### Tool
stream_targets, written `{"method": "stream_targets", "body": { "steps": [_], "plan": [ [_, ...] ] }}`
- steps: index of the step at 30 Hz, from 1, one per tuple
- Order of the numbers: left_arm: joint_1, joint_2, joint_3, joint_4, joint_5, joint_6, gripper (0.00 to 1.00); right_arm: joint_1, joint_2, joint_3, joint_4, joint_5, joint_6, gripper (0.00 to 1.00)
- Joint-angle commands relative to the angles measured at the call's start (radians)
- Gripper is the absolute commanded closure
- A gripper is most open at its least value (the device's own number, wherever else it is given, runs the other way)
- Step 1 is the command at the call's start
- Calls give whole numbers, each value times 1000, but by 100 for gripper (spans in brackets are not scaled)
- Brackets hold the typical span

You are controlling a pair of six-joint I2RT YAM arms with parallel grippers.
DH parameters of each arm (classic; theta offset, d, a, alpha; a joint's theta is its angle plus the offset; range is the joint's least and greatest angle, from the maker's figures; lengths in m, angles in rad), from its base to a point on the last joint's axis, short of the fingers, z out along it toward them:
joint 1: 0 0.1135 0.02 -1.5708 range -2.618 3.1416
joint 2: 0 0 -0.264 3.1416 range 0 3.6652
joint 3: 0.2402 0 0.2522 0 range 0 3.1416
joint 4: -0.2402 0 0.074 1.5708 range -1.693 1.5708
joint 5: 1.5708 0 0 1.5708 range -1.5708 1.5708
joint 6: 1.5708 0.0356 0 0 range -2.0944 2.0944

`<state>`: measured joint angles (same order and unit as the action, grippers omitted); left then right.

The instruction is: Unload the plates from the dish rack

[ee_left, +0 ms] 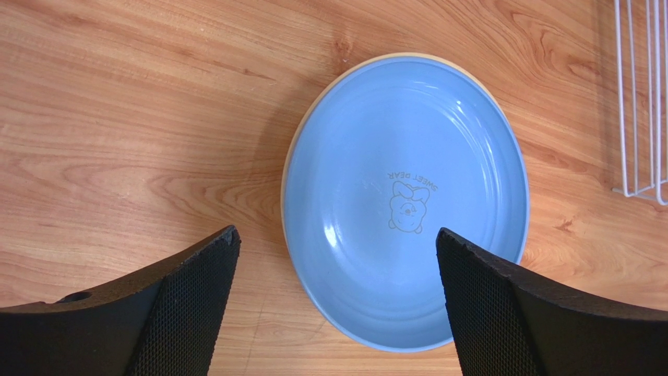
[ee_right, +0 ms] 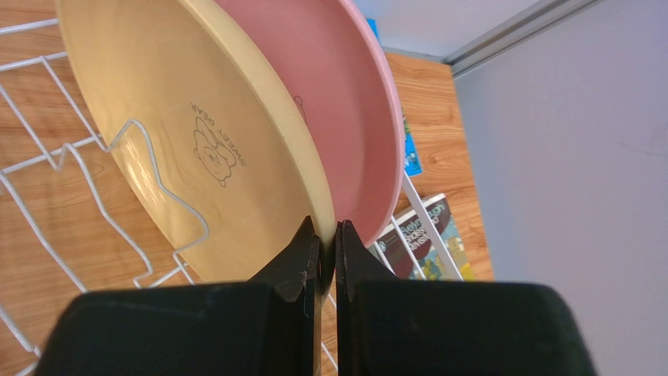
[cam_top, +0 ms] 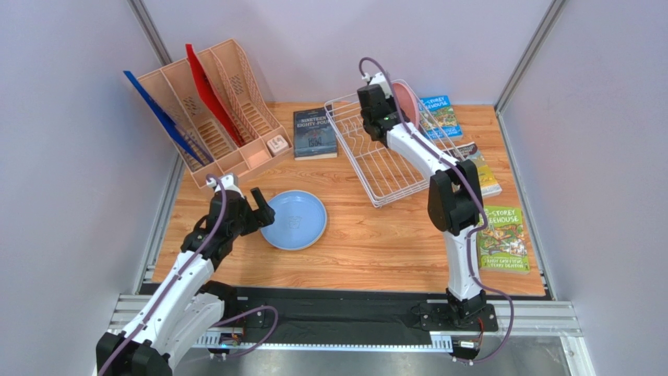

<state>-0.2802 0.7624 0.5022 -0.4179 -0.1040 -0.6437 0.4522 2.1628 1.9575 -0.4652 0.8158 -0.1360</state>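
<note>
A light blue plate (cam_top: 294,220) lies flat on the table; in the left wrist view (ee_left: 404,204) a thin pale yellow rim (ee_left: 295,131) shows under its upper left edge. My left gripper (cam_top: 255,210) hangs open above the plate's near left side (ee_left: 335,235), holding nothing. In the white wire dish rack (cam_top: 384,168) a tan-yellow plate (ee_right: 180,133) and a pink plate (ee_right: 337,102) stand upright side by side. My right gripper (ee_right: 325,227) is shut on the tan-yellow plate's rim, one finger between the two plates. In the top view the gripper (cam_top: 384,106) hides that plate; the pink plate (cam_top: 406,100) shows behind it.
A peach file organiser (cam_top: 212,110) with a blue and a red folder stands at the back left. A dark book (cam_top: 314,133) lies left of the rack. More books (cam_top: 439,116) (cam_top: 502,239) lie along the right side. The rack's corner (ee_left: 639,94) shows in the left wrist view.
</note>
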Motion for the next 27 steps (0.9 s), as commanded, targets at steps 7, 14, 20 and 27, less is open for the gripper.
{"method": "stream_targets", "body": {
  "steps": [7,14,20,27],
  "plan": [
    [-2,18,68,-16,-8,35,0,120,-129,-241,741,393,-369,100],
    [-2,21,75,-10,-3,36,0,151,-253,-327,821,418,-410,100],
    [-2,22,91,27,84,65,0,169,-443,-324,390,277,-75,100],
    [-2,25,104,204,326,90,0,174,-638,-395,-114,-244,286,100]
  ]
}}
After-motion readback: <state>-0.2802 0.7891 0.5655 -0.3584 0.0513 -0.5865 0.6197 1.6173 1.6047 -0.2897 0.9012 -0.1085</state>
